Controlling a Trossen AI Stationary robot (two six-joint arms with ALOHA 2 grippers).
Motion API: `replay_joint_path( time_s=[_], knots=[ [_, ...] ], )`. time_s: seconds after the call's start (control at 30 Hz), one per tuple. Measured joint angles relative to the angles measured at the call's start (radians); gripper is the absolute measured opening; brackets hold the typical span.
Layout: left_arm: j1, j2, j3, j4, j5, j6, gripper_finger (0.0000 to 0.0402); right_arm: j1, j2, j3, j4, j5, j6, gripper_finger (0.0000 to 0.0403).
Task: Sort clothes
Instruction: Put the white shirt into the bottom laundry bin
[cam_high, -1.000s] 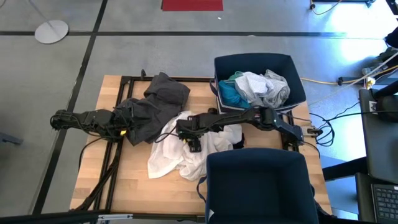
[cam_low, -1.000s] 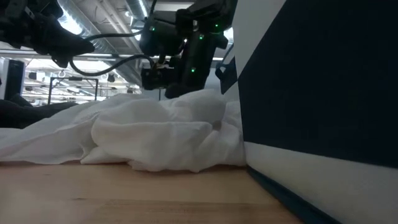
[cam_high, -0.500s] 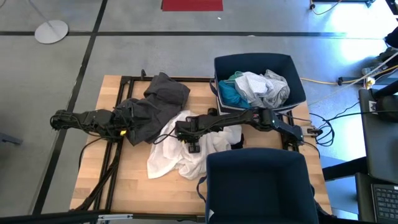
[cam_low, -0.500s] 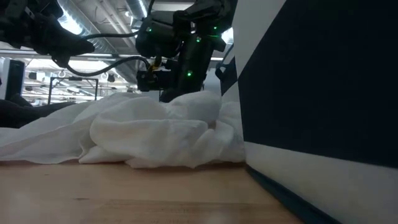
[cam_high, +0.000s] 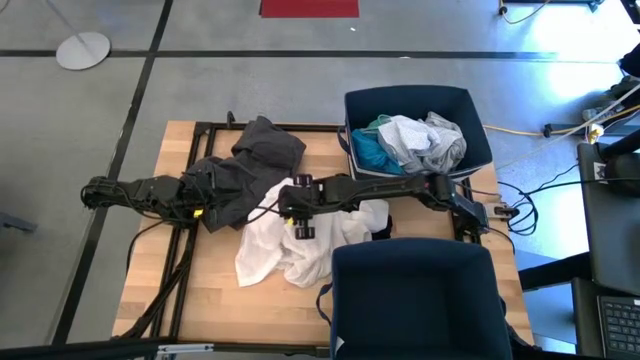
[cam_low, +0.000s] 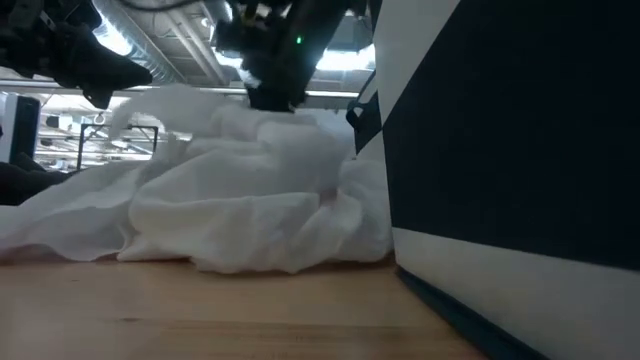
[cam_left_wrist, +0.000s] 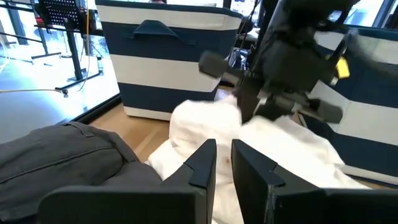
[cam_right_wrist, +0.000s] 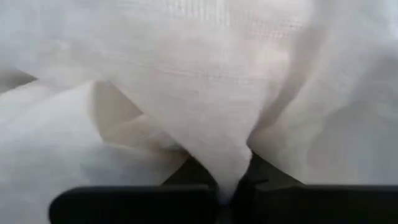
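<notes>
At mid-counter (cam_high: 200, 290), my right jaws (cam_high: 291, 206) clench a fold of the white garment (cam_high: 270, 250); my left jaws (cam_left_wrist: 222, 163), nearly closed, hold nothing.

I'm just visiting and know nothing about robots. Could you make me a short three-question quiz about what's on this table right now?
1. True or false: the right gripper is pinching the white garment.
2. Which garment lies under the left gripper? A) turquoise B) dark grey C) black
3. Fill in: the turquoise garment lies inside the far navy ____.

Key:
1. True; its fingers are closed on a fold of the cloth.
2. B, the dark grey garment.
3. bin
</notes>
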Motion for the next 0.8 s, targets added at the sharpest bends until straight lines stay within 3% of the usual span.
replay_joint_path(
  time_s=[0.37,0.67,0.8],
  knots=[
    [0.0,0.0,0.0,0.0,0.0,-0.007,0.004,0.03,-0.129,0.087,-0.033,0.169,0.001,0.0009],
    [0.0,0.0,0.0,0.0,0.0,-0.013,0.004,0.063,-0.177,0.28,-0.138,0.333,-0.002,0.001],
    [0.0,0.0,0.0,0.0,0.0,-0.014,0.004,0.08,-0.252,0.254,-0.107,0.407,-0.017,0.0009]
  ],
)
